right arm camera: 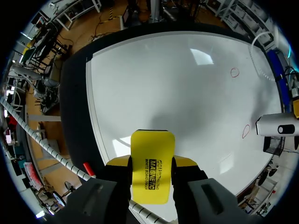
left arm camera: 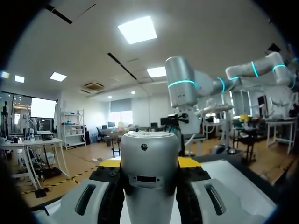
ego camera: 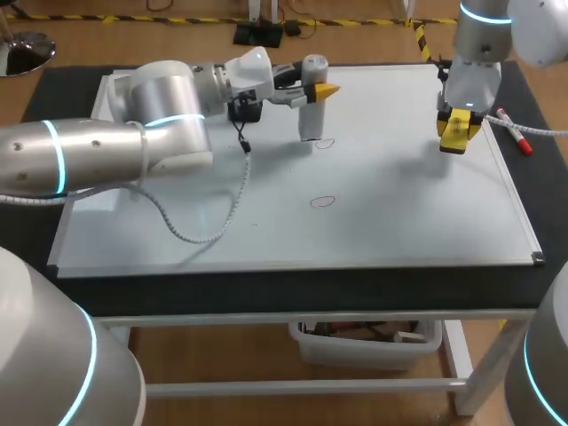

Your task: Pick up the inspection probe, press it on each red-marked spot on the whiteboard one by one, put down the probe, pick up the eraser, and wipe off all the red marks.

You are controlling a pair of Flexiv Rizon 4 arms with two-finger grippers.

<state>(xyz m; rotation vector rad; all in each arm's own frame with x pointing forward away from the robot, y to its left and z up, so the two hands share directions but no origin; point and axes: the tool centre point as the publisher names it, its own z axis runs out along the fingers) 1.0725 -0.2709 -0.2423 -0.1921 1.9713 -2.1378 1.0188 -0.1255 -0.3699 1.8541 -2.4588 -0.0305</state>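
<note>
**Two tools in hand, two red rings on the board**

The left gripper (ego camera: 318, 89) is clamped on the probe (ego camera: 309, 120), which stands upright at the whiteboard's (ego camera: 399, 204) 12 o'clock, its foot just beside the far red ring (ego camera: 325, 142). The right gripper (right arm camera: 150, 161) grasps the eraser (ego camera: 454, 138) over the 2 o'clock corner. My worry is a press that lands off the ring, or skids and smears it. The coiled cable (ego camera: 213, 226) at 9 o'clock of the near ring (ego camera: 323, 201) could drag across it. An eraser sweep towards 12 could meet the left arm (ego camera: 106, 151).
</note>
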